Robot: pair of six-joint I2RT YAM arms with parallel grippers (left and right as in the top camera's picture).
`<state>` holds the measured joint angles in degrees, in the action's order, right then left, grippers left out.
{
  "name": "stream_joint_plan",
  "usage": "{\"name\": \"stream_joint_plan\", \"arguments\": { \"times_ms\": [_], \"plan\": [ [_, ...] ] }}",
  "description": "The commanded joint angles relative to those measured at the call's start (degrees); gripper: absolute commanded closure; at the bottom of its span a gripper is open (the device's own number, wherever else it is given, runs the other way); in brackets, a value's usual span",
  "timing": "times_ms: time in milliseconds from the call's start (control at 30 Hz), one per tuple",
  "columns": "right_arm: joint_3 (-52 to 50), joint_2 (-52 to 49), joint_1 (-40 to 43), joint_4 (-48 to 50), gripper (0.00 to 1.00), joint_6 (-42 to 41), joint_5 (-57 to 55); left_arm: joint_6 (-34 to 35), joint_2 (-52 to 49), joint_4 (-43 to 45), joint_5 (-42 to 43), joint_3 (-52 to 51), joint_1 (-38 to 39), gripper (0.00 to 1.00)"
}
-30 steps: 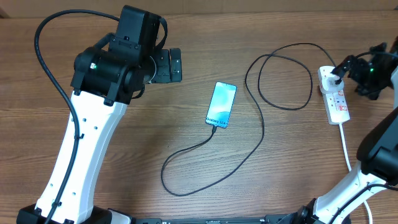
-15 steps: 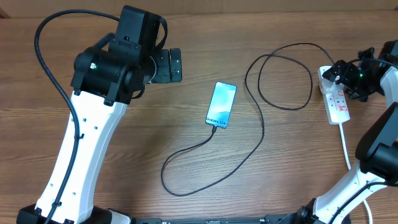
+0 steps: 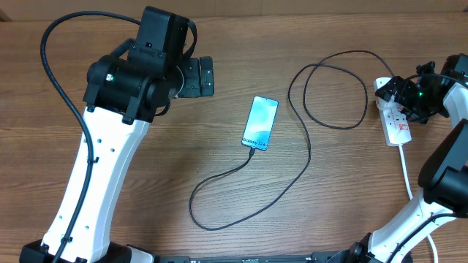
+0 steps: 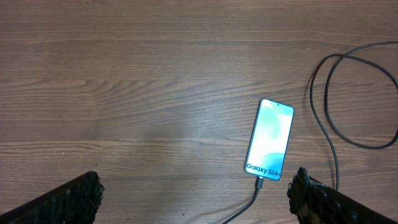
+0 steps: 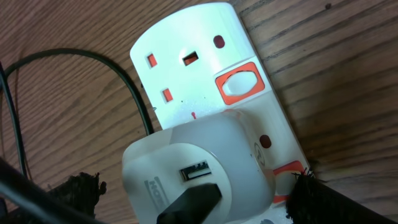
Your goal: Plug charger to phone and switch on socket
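Table: brown wood grain, carrying phone, cable and power strip.
Phone: lies flat mid-table with its screen lit, and the cable tip is seated in its lower edge.
Charger: a thin black cable loops from the phone across to the socket, where its black plug sits in a white adapter.
Socket: a white strip near the table's right edge.
Left pincer: released, jaws wide, well apart from the phone, grasping nothing.
Right pincer: released, jaws wide, grasping nothing.
Just changed: within the last second the right pincer has slid in from the table's edge to hover over the socket's adapter end; the left arm has stayed put.
Meaning: plugging looks finished. Probably only the red switch beside the adapter is left to press; whether it is on, I cannot tell.
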<state>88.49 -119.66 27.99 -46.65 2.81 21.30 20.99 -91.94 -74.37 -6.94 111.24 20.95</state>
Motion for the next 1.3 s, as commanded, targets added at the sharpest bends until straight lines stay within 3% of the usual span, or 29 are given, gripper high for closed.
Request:
{"name": "stream_joint_plan", "arguments": {
  "times_ms": [0, 1267],
  "plan": [
    [-0.5, -0.2, -0.7, 0.5, 0.00, 0.3, 2.8, -0.2, -0.3, 0.0, -1.0, 0.4, -0.3, 0.01],
    [-3.1, -0.2, -0.8, 1.6, 0.00, 2.0, 5.9, -0.2, -0.3, 0.0, -1.0, 0.4, -0.3, 0.00]
  ]
}}
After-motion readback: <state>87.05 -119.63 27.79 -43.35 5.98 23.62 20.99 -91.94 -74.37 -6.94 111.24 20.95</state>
